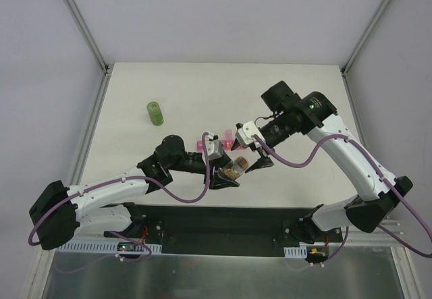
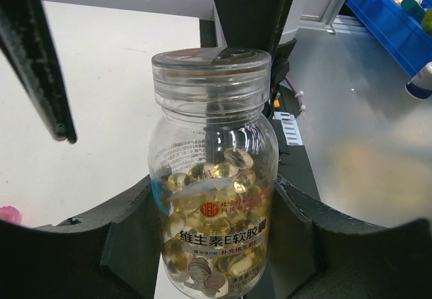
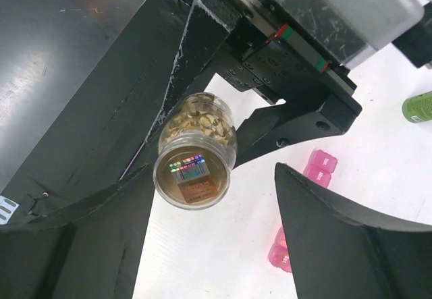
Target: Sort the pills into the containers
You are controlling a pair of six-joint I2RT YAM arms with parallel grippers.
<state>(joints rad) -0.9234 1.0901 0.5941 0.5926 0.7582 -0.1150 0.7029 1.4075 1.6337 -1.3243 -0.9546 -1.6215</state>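
Pills (image 2: 233, 162) sit in the bottle (image 2: 210, 133) the left gripper (image 1: 228, 175) clamps; right gripper (image 3: 212, 169) gapes around its cap (image 3: 192, 179).

The pills (image 2: 216, 177) are glossy, translucent yellow-gold softgels, heaped loosely inside a small clear bottle (image 2: 210, 103) with its lid on. The bottle is held tilted above the bench (image 1: 169, 90). The containers (image 3: 322, 161), a bright pink strip of small square compartments, lie on the bench just behind the bottle and are partly hidden.
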